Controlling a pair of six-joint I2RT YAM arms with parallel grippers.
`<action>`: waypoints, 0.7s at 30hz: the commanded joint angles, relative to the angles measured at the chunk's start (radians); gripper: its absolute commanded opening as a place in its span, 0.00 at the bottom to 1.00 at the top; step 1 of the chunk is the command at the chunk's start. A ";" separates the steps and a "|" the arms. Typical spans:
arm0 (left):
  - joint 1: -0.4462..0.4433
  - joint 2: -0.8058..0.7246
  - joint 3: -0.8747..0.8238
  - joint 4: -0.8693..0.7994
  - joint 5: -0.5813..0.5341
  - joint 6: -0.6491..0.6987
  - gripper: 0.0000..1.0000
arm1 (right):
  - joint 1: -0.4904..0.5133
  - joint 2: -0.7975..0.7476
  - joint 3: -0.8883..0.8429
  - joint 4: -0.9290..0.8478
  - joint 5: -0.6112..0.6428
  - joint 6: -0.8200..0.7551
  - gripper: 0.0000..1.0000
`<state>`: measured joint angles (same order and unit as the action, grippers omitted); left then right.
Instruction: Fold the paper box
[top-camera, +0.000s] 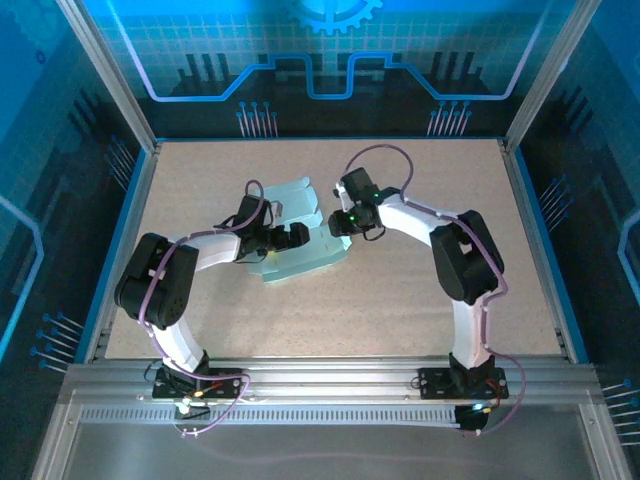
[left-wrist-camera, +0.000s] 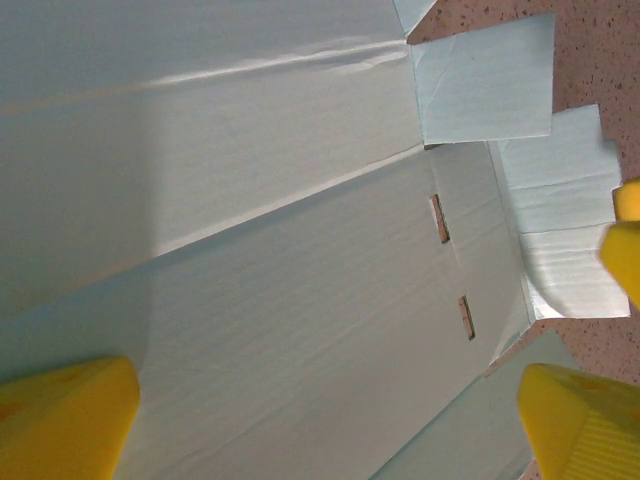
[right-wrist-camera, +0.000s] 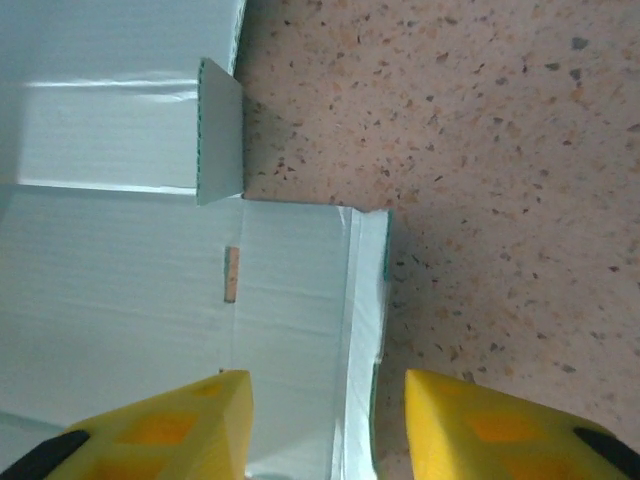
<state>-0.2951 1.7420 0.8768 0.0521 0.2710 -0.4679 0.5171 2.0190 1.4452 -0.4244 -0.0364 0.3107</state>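
The paper box (top-camera: 300, 262) lies mostly flat at the middle of the table, a pale blue card with creases, slots and side flaps. My left gripper (top-camera: 296, 236) hovers low over its broad panel (left-wrist-camera: 280, 250), and the yellow fingers (left-wrist-camera: 70, 420) stand wide open at the bottom corners of the left wrist view. My right gripper (top-camera: 335, 224) is at the card's right edge. In the right wrist view its jaws (right-wrist-camera: 328, 378) straddle a narrow raised edge flap (right-wrist-camera: 365, 300), with a gap on both sides. One small flap (right-wrist-camera: 220, 130) stands upright.
The speckled tan tabletop (right-wrist-camera: 500, 150) lies bare to the right of the card. Metal frame posts and blue walls (top-camera: 320, 60) enclose the table on three sides. A yellow finger of the right gripper (left-wrist-camera: 625, 250) shows at the right edge of the left wrist view.
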 joint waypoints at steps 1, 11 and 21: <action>-0.024 0.018 -0.016 -0.113 0.046 0.002 0.99 | 0.005 0.042 0.048 -0.054 0.020 0.015 0.38; -0.056 -0.114 0.004 -0.165 0.048 -0.011 0.99 | -0.004 -0.033 -0.057 0.029 0.094 0.119 0.00; -0.061 -0.226 0.013 -0.227 -0.008 0.011 0.99 | -0.054 -0.184 -0.243 0.050 0.068 0.023 0.00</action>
<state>-0.3500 1.5478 0.8764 -0.1226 0.2840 -0.4702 0.4904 1.8957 1.2545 -0.3775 0.0292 0.3801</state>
